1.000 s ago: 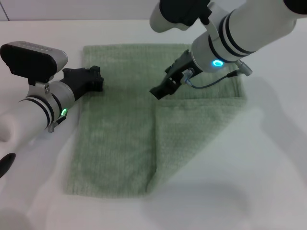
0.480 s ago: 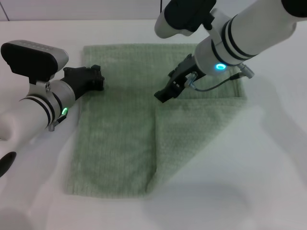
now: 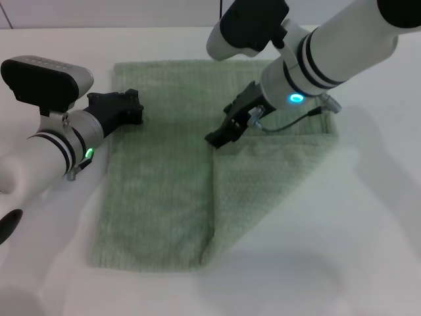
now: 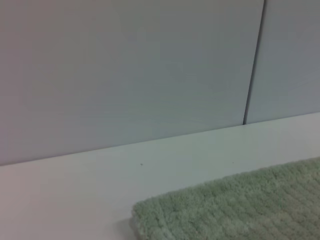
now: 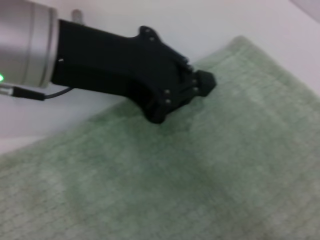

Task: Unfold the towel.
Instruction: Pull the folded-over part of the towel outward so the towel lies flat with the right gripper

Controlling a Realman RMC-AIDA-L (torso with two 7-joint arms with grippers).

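Observation:
The pale green towel (image 3: pixel 161 191) lies flat on the white table. Its right part is folded over as a flap (image 3: pixel 270 178), with a straight loose edge down the middle. My right gripper (image 3: pixel 218 137) hangs at the flap's upper left corner, touching or just above it. My left gripper (image 3: pixel 130 108) is shut, its tip resting on the towel's left edge near the far corner. It also shows in the right wrist view (image 5: pixel 197 82), on the towel (image 5: pixel 210 180). The left wrist view shows only a towel corner (image 4: pixel 235 207).
The white table (image 3: pixel 368 237) extends around the towel on all sides. A pale wall (image 4: pixel 125 75) with a vertical seam stands behind the table's far edge. A black cable (image 3: pixel 293 120) loops off my right wrist above the towel.
My right gripper came down a little toward the flap's corner. The left arm and the towel have not moved.

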